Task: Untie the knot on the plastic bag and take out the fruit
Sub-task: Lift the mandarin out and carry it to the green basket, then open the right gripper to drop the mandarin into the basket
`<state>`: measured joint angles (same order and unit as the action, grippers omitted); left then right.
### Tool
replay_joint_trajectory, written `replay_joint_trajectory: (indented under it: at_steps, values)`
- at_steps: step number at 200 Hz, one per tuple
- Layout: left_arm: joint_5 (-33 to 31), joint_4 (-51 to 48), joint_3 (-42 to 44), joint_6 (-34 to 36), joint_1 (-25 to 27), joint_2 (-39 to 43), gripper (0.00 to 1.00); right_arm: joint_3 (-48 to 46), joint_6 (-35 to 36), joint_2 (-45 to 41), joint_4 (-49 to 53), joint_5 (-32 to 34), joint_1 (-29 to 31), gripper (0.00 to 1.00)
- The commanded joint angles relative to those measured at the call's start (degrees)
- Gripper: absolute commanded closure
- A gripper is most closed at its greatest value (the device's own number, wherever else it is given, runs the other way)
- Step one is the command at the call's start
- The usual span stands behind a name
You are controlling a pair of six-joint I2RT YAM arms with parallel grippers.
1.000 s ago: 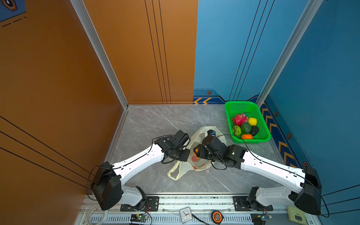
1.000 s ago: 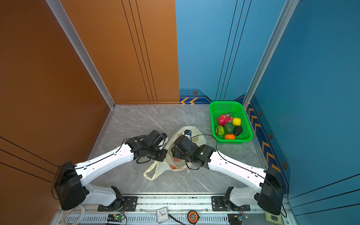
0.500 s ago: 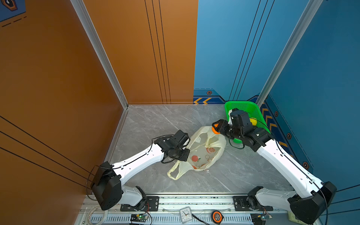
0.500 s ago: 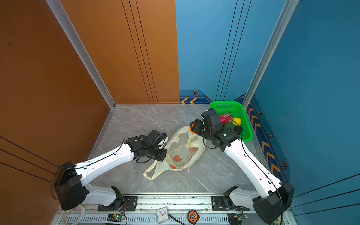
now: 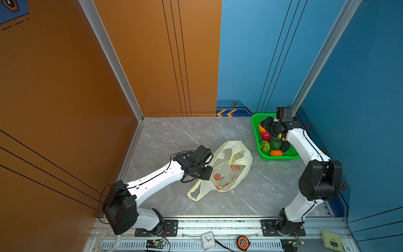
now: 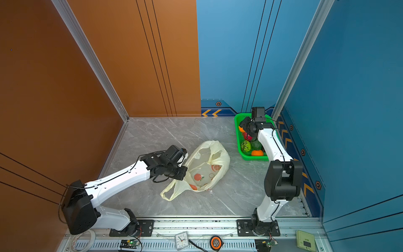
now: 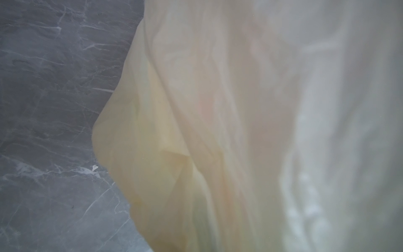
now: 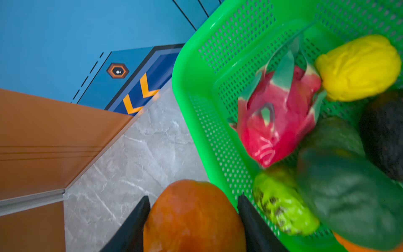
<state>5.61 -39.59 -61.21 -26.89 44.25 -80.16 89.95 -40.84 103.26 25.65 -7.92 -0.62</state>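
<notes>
l arm [image 5: 157, 179] stretches low & fwd, wrist turned inward, l gripper [image 5: 208, 172] closed tight on the plastic bag [image 5: 231, 165] rim. r arm [image 5: 303, 144] has elbow raised, forearm reaching far fwd, r gripper [image 8: 193, 197] w/ jaws part-spread, clamped round an orange [image 8: 194, 220].

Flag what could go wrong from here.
1. The orange in the right gripper hangs by the rim of the green basket, not over its middle; released here, it might bounce onto the table.
2. The left gripper seems clamped on the thin plastic bag; a pull could tear it.
</notes>
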Motion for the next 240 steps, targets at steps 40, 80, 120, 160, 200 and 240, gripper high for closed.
replay_joint_trajectory:
  at_steps: [40,80,120,160,200,240]
  values:
    - [-0.92,-0.06,-2.64,-0.99,-0.15,-1.20,1.00,18.04,2.06,18.32,0.07,0.94,-2.63,0.49]
    - [-1.52,0.53,-2.94,-2.04,0.22,-1.49,1.00,25.56,3.14,25.11,4.33,2.98,-2.54,0.34]
    - [-2.07,0.51,-3.28,-1.92,0.22,-1.97,1.00,26.29,3.88,24.47,5.83,4.38,-2.53,0.20]
    - [-3.52,1.20,-2.99,-1.96,-0.19,-1.88,1.00,23.19,4.67,19.12,6.34,3.71,-2.46,0.17]
    - [-4.40,4.75,-3.03,-1.63,-2.75,-2.31,1.00,14.04,4.98,8.20,6.26,0.93,-1.60,0.17]
    - [-3.01,8.27,-5.82,0.20,-6.20,-6.19,1.00,-0.73,5.07,-4.60,7.25,-2.23,0.22,0.16]
